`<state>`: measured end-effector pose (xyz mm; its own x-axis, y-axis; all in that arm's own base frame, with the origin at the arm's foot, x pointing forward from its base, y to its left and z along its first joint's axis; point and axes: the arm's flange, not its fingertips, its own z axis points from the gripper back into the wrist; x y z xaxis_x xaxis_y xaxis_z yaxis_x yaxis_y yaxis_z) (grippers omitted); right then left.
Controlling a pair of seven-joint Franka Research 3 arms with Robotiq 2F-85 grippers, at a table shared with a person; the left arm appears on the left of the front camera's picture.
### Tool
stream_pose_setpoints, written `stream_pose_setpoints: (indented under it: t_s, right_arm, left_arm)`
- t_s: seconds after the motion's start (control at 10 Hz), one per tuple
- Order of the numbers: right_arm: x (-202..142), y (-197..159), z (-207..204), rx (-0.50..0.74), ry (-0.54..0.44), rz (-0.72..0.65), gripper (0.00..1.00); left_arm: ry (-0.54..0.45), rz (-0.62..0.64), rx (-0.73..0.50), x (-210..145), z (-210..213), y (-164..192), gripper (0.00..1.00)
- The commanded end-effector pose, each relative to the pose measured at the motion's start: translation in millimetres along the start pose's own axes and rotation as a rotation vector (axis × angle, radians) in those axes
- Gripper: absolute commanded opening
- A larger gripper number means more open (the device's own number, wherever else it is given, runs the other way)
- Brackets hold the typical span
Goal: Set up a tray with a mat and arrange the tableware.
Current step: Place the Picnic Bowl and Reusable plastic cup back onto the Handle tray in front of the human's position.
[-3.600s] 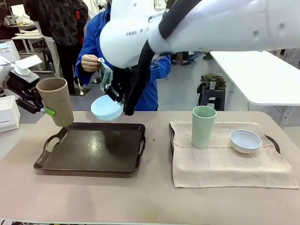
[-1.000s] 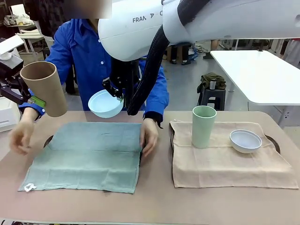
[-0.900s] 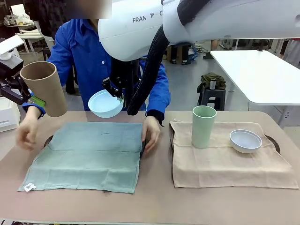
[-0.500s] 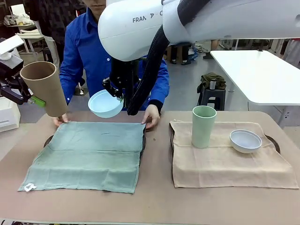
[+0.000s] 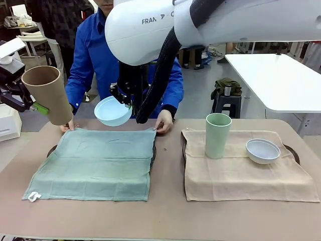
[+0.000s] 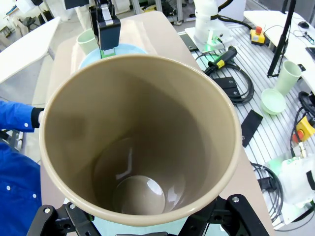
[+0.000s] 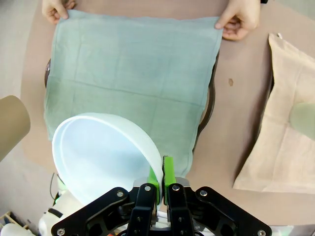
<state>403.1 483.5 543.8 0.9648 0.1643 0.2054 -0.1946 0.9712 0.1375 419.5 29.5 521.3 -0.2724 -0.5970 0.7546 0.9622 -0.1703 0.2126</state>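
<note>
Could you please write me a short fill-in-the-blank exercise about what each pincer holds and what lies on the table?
1. The left pincer holds the tan-brown ____ above the table.
2. The right pincer is shut on the rim of the light blue ____.
3. The person's hands hold the far edge of the ____ mat.
4. The pale green cup stands on the ____ mat.

Missing words: cup; bowl; green; beige

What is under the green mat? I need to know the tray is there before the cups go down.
A dark tray's edges peek out at the sides of the green mat, seen also in the right wrist view. The tray's floor is covered.
</note>
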Motion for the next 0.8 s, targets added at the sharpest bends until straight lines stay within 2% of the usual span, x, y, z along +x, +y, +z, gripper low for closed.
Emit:
stream_pose_setpoints:
  t_s: [0.0,0.4,0.5,0.6,0.7]
  right_arm:
    - [0,1,0,-0.009,0.0,-0.001,0.0]
    - [0,1,0,-0.009,0.0,-0.001,0.0]
    - [0,0,0,0.0,0.0,0.0,0.05]
    - [3,-4,-14,-0.001,0.004,0.045,0.05]
    - [7,-7,-31,0.026,0.023,0.06,0.05]
  left_arm:
    - [0.012,0.0,-0.002,2,2,3,0.28]
    - [0.012,0.0,-0.002,2,2,3,0.28]
    - [0.012,0.0,-0.002,2,2,3,0.28]
    - [0.0,0.0,0.0,0,0,0,0.85]
    - [-0.053,-0.014,-0.005,-18,-13,0,0.85]
